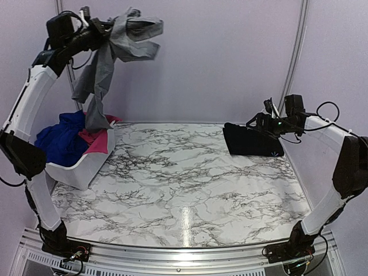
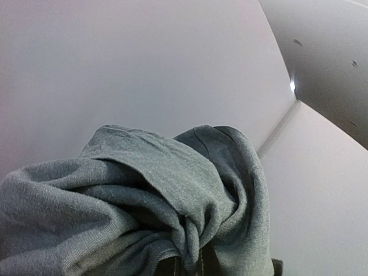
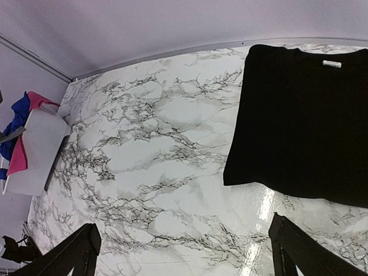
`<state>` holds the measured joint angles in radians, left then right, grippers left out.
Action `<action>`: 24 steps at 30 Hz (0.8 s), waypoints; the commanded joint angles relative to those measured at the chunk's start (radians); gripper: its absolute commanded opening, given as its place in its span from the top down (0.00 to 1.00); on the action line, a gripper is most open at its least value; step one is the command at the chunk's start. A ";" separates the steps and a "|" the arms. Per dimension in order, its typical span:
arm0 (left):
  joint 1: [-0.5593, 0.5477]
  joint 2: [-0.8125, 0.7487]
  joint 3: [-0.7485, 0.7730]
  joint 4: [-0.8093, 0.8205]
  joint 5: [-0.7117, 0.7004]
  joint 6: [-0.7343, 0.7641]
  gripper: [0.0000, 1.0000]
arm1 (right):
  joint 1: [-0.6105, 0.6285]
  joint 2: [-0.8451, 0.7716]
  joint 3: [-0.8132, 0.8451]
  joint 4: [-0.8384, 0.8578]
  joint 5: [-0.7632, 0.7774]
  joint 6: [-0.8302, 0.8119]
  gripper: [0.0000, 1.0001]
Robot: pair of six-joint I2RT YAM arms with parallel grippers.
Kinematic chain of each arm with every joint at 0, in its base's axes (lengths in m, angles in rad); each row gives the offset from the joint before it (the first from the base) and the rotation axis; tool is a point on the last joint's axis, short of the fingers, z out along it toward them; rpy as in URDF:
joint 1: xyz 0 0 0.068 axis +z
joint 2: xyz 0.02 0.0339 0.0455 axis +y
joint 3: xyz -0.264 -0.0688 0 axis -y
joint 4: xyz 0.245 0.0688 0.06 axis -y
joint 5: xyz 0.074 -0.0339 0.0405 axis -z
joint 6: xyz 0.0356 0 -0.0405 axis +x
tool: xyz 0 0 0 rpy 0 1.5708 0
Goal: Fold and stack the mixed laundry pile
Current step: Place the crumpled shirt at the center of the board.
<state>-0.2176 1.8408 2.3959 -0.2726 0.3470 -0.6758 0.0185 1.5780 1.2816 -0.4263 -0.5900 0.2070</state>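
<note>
- Left gripper (image 1: 99, 27): clenched on the grey garment (image 1: 125, 35), raised high above the left rear of the table (image 1: 184, 184). In the left wrist view, bunched grey cloth (image 2: 144, 190) fills the space directly ahead of the gripper (image 2: 187, 267), and only the finger bases show beneath it.
- Grey garment: most of it bunches at the jaws. A long tail hangs straight down below the gripper, and its lower end reaches the clothes in the basket (image 1: 80, 172).
- Basket: white, tilted, directly below the left gripper. It holds a blue piece (image 1: 60, 141) and a pink piece (image 1: 99, 142), which touch each other.
- Right gripper (image 1: 256, 122): released, jaws spread wide, nothing between the fingers (image 3: 75, 253). It hovers above the table without contact.
- Black garment (image 1: 253, 144): lies flat on the table just under and ahead of the right gripper. In the right wrist view (image 3: 299, 121) it sits ahead and to the right of the fingers, with a small white label at its far edge.
- Bare marble tabletop (image 3: 149, 149) lies directly ahead of the right gripper (image 3: 187, 253). The basket (image 3: 34, 149), blue piece (image 3: 20, 109) and pink piece (image 3: 18, 161) are far off to its left.
</note>
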 commanded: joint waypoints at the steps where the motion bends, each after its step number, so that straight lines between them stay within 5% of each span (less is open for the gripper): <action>1: -0.225 0.066 0.061 0.104 0.115 0.031 1.00 | 0.002 -0.016 0.026 0.013 -0.012 0.002 0.02; 6: -0.440 0.126 0.027 0.088 0.169 0.130 1.00 | 0.002 -0.026 0.033 -0.009 -0.007 -0.002 0.02; 11: -0.473 0.040 -0.225 0.068 0.158 0.209 0.96 | 0.002 -0.044 0.023 -0.031 0.005 -0.011 0.02; 12: -0.460 0.017 -0.284 0.055 0.144 0.222 0.84 | 0.001 -0.047 0.020 -0.036 0.005 -0.014 0.01; 15: -0.365 -0.075 -0.556 0.045 0.006 0.184 0.25 | 0.001 -0.055 0.019 -0.062 0.013 -0.027 0.01; 19: -0.278 -0.196 -0.813 -0.021 -0.145 0.264 0.02 | 0.002 -0.074 0.004 -0.100 -0.007 -0.051 0.02; 24: -0.338 -0.276 -0.969 -0.105 -0.169 0.430 0.01 | 0.064 -0.106 -0.065 -0.158 -0.042 -0.096 0.02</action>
<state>-0.4644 1.6672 1.5043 -0.3241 0.2310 -0.4042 0.0273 1.5124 1.2587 -0.5045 -0.6029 0.1635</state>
